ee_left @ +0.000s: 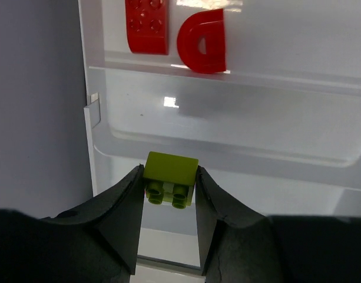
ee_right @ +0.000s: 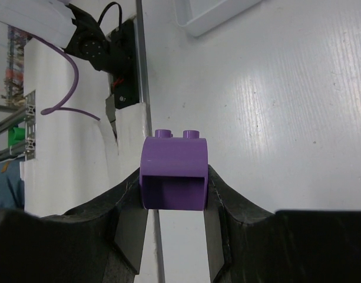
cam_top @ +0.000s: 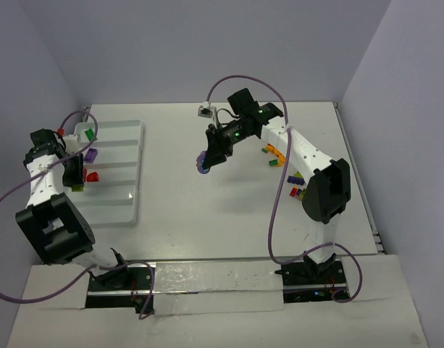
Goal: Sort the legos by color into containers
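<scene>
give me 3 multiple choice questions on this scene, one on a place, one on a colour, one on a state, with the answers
1. Where on the table does the white tray lie, seen from above?
A. the left side
B. the right side
C. the centre

2. What colour is the brick in the right gripper?
A. red
B. orange
C. purple

3. What state is the left gripper in?
A. open and empty
B. shut on a lime green brick
C. shut on a red brick

Answers:
1 A, the top view shows the tray at the table's left.
2 C, the purple brick sits in its grip.
3 B, the lime green brick is pinched in its grip above the tray.
</scene>
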Motion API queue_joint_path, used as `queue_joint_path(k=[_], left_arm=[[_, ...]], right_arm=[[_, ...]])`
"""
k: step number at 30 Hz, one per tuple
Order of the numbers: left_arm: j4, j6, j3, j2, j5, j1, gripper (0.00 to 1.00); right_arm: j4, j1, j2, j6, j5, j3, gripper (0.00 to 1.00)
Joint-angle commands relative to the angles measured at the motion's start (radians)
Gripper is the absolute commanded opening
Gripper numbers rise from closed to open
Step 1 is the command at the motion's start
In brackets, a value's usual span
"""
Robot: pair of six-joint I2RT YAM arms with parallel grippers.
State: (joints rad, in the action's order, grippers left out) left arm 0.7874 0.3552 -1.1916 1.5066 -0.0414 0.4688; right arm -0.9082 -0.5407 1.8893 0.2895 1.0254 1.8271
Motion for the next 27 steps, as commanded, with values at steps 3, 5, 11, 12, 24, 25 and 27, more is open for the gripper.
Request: queue_joint_path(k=[3, 5, 11, 12, 24, 25, 27], left_arm=[[-0.083, 0.018, -0.020, 0.099, 0.108, 0.036, 0.00], [-0.108, 0.016, -0.010, 0.121, 0.126, 0.041, 0.01], [-0.186, 0.018, -0.004, 0.163, 0.149, 0.045, 0.16], [-0.194, 0.015, -0.014, 0.179, 0.148, 0.045, 0.17], [-0.166, -0.001, -0.073, 0.259, 0.073, 0.045, 0.50], [-0.157, -0.001, -0.078, 0.253, 0.056, 0.045, 0.55], [-0.122, 0.000, -0.099, 0.227, 0.000, 0.045, 0.62]], right_arm=[[-0.009, -0.002, -0.004, 0.019, -0.025, 0.016, 0.00], [-0.008, -0.001, -0.002, 0.014, -0.027, 0.015, 0.00], [0.001, -0.001, 0.001, 0.005, -0.034, 0.018, 0.00], [0.002, -0.002, 0.003, 0.003, -0.036, 0.018, 0.00], [0.049, -0.003, -0.014, -0.027, -0.093, -0.001, 0.00], [0.057, -0.002, -0.020, -0.030, -0.094, -0.005, 0.00], [0.073, -0.004, -0.030, -0.037, -0.094, -0.013, 0.00]])
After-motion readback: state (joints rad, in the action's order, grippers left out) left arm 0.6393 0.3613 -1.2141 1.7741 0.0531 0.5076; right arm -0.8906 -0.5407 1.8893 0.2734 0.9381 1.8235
